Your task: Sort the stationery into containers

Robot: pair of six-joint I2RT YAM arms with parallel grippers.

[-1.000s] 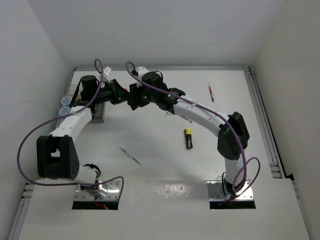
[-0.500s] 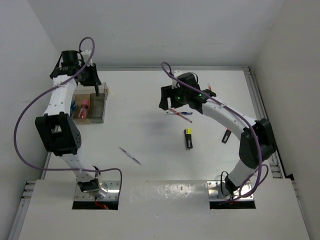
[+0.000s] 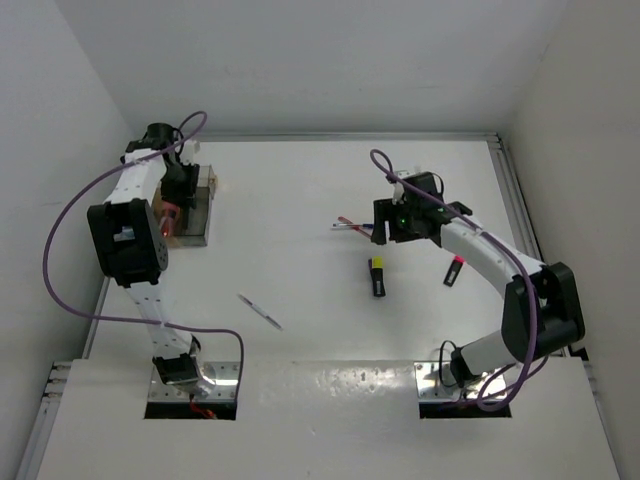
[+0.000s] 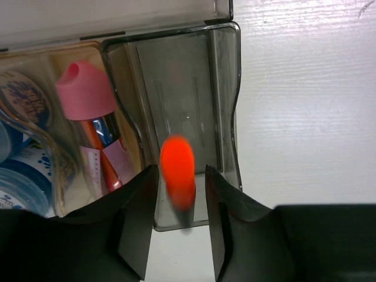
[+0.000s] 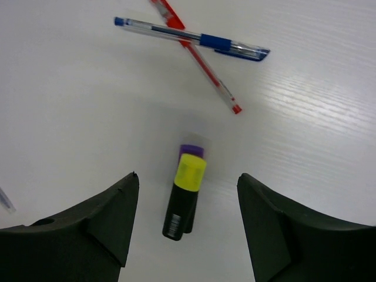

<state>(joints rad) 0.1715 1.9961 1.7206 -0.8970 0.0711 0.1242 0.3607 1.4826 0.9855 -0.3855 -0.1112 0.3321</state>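
Observation:
The organiser box (image 3: 197,216) stands at the far left; its smoky dark compartment (image 4: 226,106) is under my left gripper (image 4: 179,176). Its jaws stand apart around a blurred orange-capped highlighter (image 4: 177,167), with a gap on each side. The tan compartment holds a pink bottle (image 4: 85,91) and a blue-speckled jar (image 4: 23,176). My right gripper (image 5: 188,175) is wide open above a yellow-capped highlighter (image 5: 185,194), with a purple cap (image 5: 192,151) just behind it. A blue pen (image 5: 194,38) and a red pen (image 5: 200,59) lie crossed beyond it.
A pink-capped highlighter (image 3: 453,271) lies right of the yellow one (image 3: 378,277). A thin silver pen (image 3: 260,311) lies in the near middle. White walls close in the table at the left, back and right.
Both arms have swung apart from the back middle. The left gripper has come over the box with the orange highlighter. The right gripper has moved right and nearer, over the yellow highlighter.

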